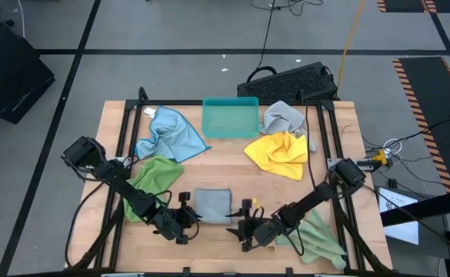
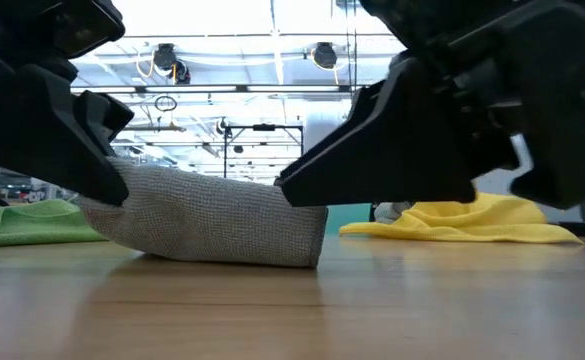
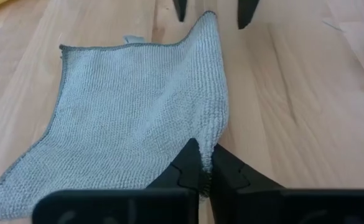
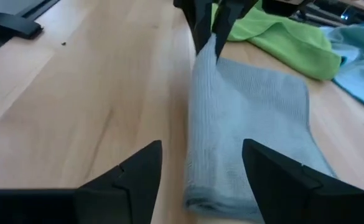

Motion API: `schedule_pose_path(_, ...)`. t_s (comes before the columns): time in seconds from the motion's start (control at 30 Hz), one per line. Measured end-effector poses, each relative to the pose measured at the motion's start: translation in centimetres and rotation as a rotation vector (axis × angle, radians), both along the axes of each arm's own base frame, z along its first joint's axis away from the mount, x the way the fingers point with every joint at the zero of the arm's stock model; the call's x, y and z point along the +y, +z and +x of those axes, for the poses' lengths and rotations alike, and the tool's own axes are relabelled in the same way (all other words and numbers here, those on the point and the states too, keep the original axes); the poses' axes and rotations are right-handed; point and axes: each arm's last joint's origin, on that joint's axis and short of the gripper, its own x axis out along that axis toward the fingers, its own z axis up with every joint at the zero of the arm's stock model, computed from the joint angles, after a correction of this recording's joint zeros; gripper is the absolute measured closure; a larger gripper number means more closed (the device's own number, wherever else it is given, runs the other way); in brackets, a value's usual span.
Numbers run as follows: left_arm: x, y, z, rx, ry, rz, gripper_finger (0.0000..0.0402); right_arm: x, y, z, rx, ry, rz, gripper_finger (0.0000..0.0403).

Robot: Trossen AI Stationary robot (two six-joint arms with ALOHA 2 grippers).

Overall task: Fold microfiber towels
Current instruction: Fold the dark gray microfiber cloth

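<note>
Folded grey towel (image 1: 212, 205) is on the wooden table (image 1: 232, 165) near the front edge, between the two grippers, its front left corner held up. Left gripper (image 1: 188, 218) sits at the towel's front left corner, fingers clenched on the cloth edge; left wrist view shows the pinch right at the hem (image 3: 201, 163). Right gripper (image 1: 244, 225) is low at the towel's front right corner, fingers spread apart and released, the cloth end lying between them in the right wrist view (image 4: 201, 180), not gripped. Green towel (image 1: 157, 175) is crumpled just left of the grey one, under the left arm. Light blue towel (image 1: 168, 135) is bunched further back on the left. Yellow towel (image 1: 278, 152) is crumpled back right, second grey towel (image 1: 284, 117) behind it. Another green towel (image 1: 317, 235) sits at the front right, under the right arm. Teal tray (image 1: 230, 117) at back centre.
</note>
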Motion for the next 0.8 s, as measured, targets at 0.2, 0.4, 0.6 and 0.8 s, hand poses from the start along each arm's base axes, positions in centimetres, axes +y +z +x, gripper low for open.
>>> schedule_pose_path(0.2, -0.1, 0.1, 0.1, -0.012, 0.007, -0.018, 0.0396, 2.1, 1.5, 0.0, -0.067, -0.037, 0.002, 0.0186)
schedule_pose_path(0.4, -0.2, 0.3, 0.2, -0.040, -0.001, -0.008, 0.0384, 2.1, 1.8, 0.3, -0.070, -0.032, -0.032, 0.0184)
schedule_pose_path(0.6, -0.3, 0.5, 0.3, -0.062, -0.010, -0.010, 0.0395, 2.9, 2.7, 1.6, -0.089, -0.018, -0.101, 0.0152)
schedule_pose_path(0.8, -0.8, 0.7, 0.2, -0.094, -0.027, -0.004, 0.0386, 2.7, 2.9, 1.6, -0.117, -0.112, -0.131, 0.0120)
